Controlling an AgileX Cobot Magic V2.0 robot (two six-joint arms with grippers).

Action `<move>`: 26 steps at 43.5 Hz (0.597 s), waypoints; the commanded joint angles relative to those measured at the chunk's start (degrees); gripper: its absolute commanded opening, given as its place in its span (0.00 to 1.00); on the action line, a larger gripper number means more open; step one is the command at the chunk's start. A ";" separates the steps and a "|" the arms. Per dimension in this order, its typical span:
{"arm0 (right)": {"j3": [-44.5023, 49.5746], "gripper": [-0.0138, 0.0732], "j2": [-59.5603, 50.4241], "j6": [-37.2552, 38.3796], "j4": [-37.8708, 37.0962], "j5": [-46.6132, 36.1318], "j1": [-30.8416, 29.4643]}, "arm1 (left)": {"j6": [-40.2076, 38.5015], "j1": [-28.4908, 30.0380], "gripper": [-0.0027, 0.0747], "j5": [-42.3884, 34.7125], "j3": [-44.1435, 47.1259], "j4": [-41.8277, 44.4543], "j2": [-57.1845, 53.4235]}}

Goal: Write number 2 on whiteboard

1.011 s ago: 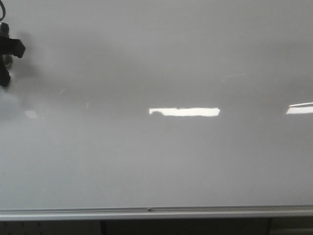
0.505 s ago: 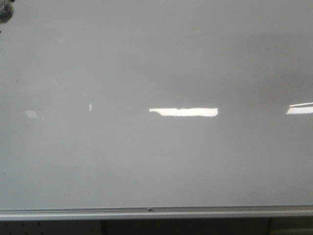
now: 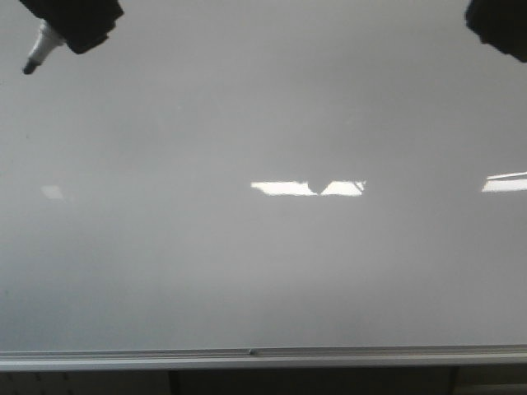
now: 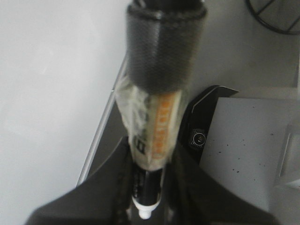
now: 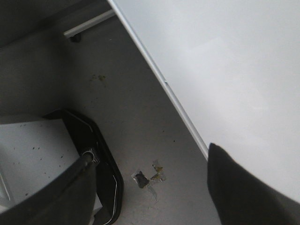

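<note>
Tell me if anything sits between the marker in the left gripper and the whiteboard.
Nothing visible does. The left gripper holds the marker at the upper left of the whiteboard, whose surface is bare, with no digit drawn.

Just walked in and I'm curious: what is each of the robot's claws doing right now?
Left gripper: jaws closed on a black-tipped marker pen wrapped in tape.
Right gripper: jaws open, holding nothing.

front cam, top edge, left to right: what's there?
White marker with a black tip → black left gripper holding it → bare glossy white-grey whiteboard → black right gripper in the top corner.
</note>
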 commanded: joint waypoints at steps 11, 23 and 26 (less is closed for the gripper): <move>-8.64 0.76 4.73 -10.67 9.36 1.94 8.26 | 0.12 -11.81 0.01 0.12 -2.01 -0.33 2.04; -9.72 0.76 7.19 -13.23 12.37 0.28 11.24 | 0.12 -14.15 0.01 -2.43 -2.14 -0.17 3.32; -9.72 0.76 7.49 -13.23 12.74 -0.47 11.36 | 0.12 -14.15 0.01 -2.48 -2.14 -0.17 3.32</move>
